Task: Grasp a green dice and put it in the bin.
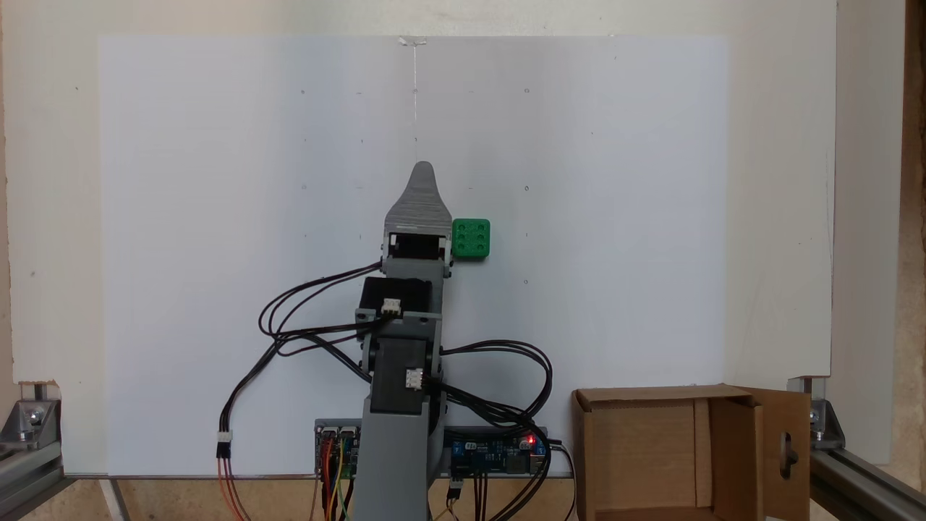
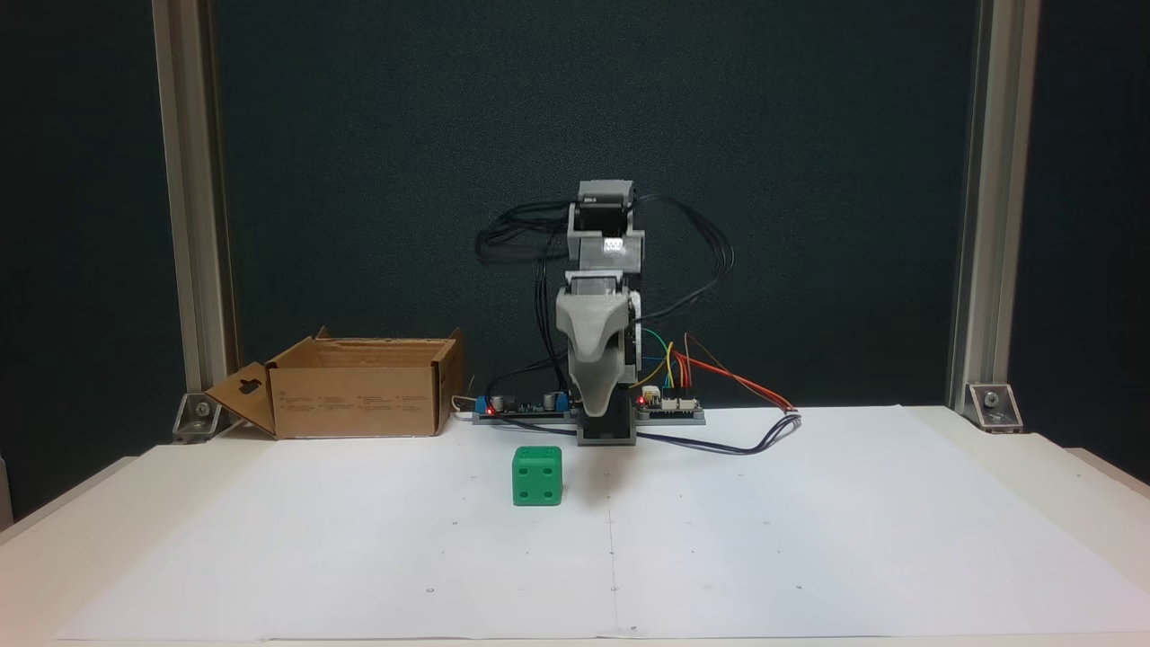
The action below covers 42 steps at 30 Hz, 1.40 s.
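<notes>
The green dice (image 1: 471, 239) lies on the white paper, just right of my gripper's base in a fixed view seen from above. In another fixed view the green dice (image 2: 537, 476) sits left of the arm and in front of it. My gripper (image 1: 422, 174) points away from its base, its tip past the dice; from the front, the gripper (image 2: 597, 409) hangs above the paper. Its broad grey jaw hides the other one, so the opening cannot be judged. Nothing shows in it. The bin (image 1: 582, 456), an open cardboard box with a slotted flap, stands beside the arm's base (image 2: 359, 400).
Circuit boards (image 2: 669, 404) with lit red lights and looping black cables (image 1: 506, 354) surround the arm's base. Aluminium frame posts (image 2: 975, 225) stand at the table's corners. The white paper (image 1: 217, 217) covers most of the table.
</notes>
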### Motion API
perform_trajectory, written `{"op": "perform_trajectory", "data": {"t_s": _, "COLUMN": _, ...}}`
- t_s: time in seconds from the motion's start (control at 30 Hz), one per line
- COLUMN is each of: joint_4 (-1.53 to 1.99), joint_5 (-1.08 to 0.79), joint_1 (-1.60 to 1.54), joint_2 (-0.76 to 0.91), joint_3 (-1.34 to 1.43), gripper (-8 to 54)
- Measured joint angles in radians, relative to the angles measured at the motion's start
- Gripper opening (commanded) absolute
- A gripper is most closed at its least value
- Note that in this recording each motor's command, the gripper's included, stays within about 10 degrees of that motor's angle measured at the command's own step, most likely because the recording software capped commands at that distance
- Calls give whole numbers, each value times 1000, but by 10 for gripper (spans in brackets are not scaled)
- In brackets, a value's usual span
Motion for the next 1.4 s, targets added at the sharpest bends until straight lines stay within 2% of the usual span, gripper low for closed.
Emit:
{"op": "perform_trajectory", "data": {"t_s": 0.13, "joint_4": 272, "joint_5": 11, "joint_1": 80, "joint_2": 0, "joint_3": -153, "gripper": 442}}
{"op": "perform_trajectory", "data": {"t_s": 0.33, "joint_4": 632, "joint_5": 6, "joint_1": 184, "joint_2": 0, "joint_3": -164, "gripper": 465}}
{"op": "perform_trajectory", "data": {"t_s": 0.53, "joint_4": 833, "joint_5": -110, "joint_1": 247, "joint_2": -11, "joint_3": -293, "gripper": 472}}
{"op": "perform_trajectory", "data": {"t_s": 0.9, "joint_4": 877, "joint_5": -272, "joint_1": 322, "joint_2": -164, "joint_3": -477, "gripper": 472}}
{"op": "perform_trajectory", "data": {"t_s": 1.4, "joint_4": 876, "joint_5": -285, "joint_1": 278, "joint_2": -393, "joint_3": -577, "gripper": 473}}
